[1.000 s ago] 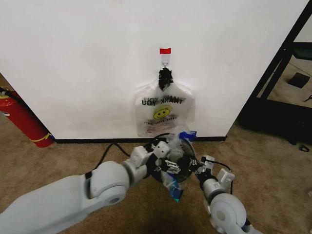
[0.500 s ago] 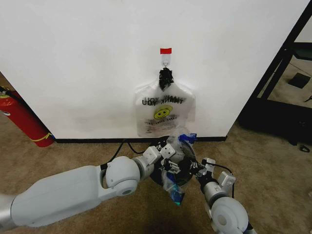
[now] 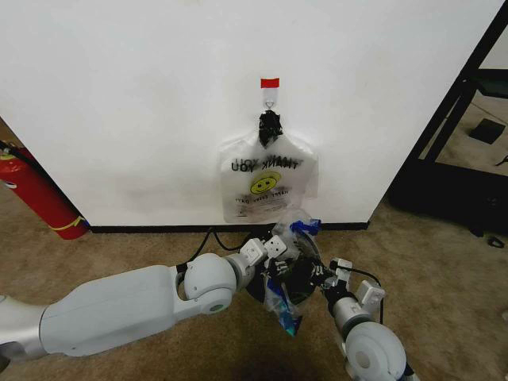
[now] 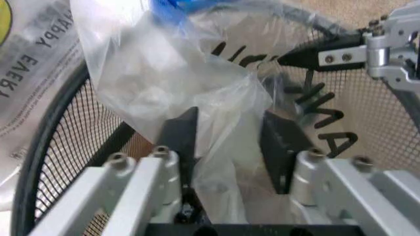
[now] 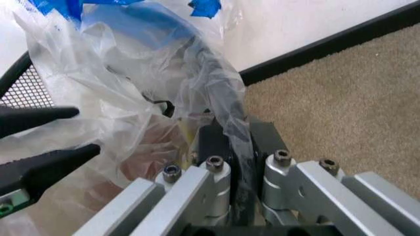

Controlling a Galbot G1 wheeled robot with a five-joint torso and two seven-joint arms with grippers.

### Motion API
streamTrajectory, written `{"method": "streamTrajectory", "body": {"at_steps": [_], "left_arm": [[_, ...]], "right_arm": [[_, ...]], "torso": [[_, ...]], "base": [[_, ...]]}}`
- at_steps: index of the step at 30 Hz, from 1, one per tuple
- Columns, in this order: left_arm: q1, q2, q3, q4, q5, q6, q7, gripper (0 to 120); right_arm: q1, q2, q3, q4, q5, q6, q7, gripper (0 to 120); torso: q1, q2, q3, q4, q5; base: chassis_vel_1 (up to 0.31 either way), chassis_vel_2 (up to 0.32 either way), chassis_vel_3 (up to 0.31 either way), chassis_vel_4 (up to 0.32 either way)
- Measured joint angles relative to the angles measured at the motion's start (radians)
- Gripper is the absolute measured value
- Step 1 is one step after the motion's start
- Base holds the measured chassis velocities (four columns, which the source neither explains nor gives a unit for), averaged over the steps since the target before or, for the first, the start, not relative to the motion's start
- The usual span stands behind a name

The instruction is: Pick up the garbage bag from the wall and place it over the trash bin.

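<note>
While both arms crowd the trash bin [image 3: 295, 278] on the carpet by the wall [image 3: 119, 103], I log: right gripper [image 5: 231, 140] jaws clamped on the garbage bag [image 4: 190, 83] film at the rim; left gripper [image 4: 226, 142] jaws parted, straddling bag film bunched inside the bin.

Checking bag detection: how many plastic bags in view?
2: the smiley bag hanging on the wall hook; the garbage bag draped at the trash bin.

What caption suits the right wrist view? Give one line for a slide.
Right end effector shut on the garbage bag at the trash bin rim, left end effector open opposite, near the wall.
</note>
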Motion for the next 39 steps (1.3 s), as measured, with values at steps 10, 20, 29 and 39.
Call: {"method": "streamTrajectory", "body": {"at_steps": [10, 20, 29, 39], "left_arm": [[0.027, 0.005, -0.030, 0.002, -0.015, -0.019, -0.001, 0], [0.149, 0.056, -0.262, -0.033, -0.167, -0.015, -0.121, 0], [0.222, 0.124, -0.429, -0.083, -0.290, 0.021, -0.188, 0], [0.354, 0.209, -0.572, -0.191, -0.298, 0.059, -0.177, 3]], "right_arm": [[0.001, 0.003, -0.002, 0.001, 0.018, -0.003, 0.006, 0], [0.002, 0.036, 0.026, -0.001, 0.129, 0.016, 0.020, 0], [-0.009, 0.025, 0.055, 0.010, 0.193, 0.020, 0.027, 0], [0.004, 0.022, 0.055, 0.012, 0.207, 0.017, 0.032, 0]], "torso": [[0.000, 0.000, 0.000, -0.0001, 0.0000], [0.000, 0.000, 0.000, 0.0004, -0.0002], [0.000, 0.000, 0.000, 0.0000, -0.0004], [0.000, 0.000, 0.000, 0.0001, -0.0004]], "base": [[0.000, 0.000, 0.000, 0.000], [0.000, 0.000, 0.000, 0.000], [0.000, 0.000, 0.000, 0.000], [0.000, 0.000, 0.000, 0.000]]}}
